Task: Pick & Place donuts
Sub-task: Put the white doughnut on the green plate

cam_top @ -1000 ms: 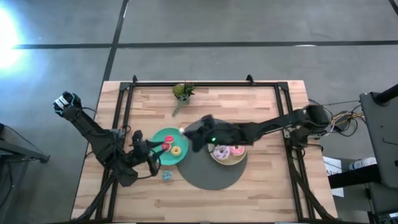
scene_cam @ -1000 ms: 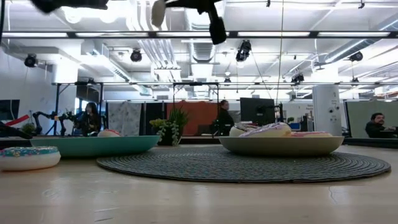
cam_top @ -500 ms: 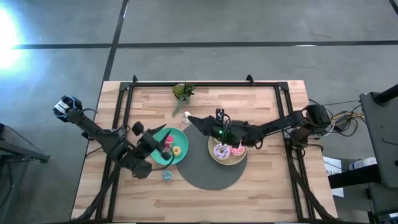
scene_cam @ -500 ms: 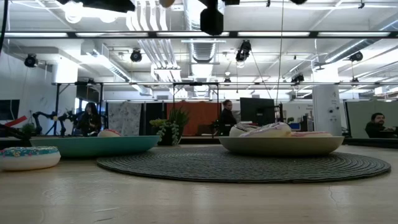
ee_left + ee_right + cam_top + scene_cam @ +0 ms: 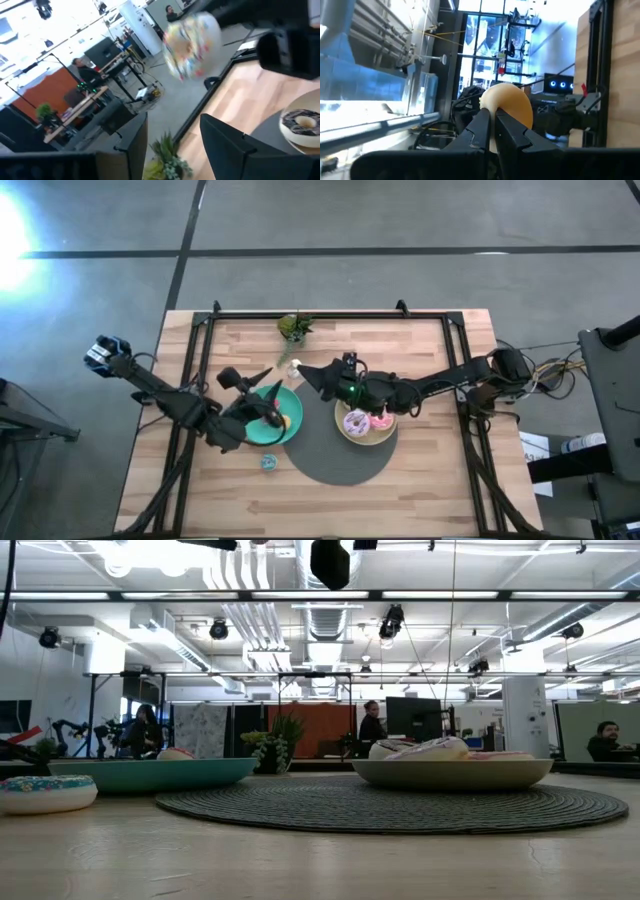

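Donuts (image 5: pixel 363 422) on pale plate (image 5: pixel 345 434), no readable writing

Left claw (image 5: pixel 258 379) raised, fingers spread apart. Right claw (image 5: pixel 299 368) raised, fingers pinched together, arm outstretched.

2 arms, 2 plates (image 5: pixel 262 428), 1 mat (image 5: pixel 335 465), 1 plant (image 5: pixel 294 327), approx 6 donuts (image 5: pixel 355 422).

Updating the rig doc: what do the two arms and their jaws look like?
Both are dark, slim, jointed arms. The left arm has a blue-and-white block at its outer end; the right arm shows a green light near its gripper and loose cables at its base. Each ends in two dark angular fingers.
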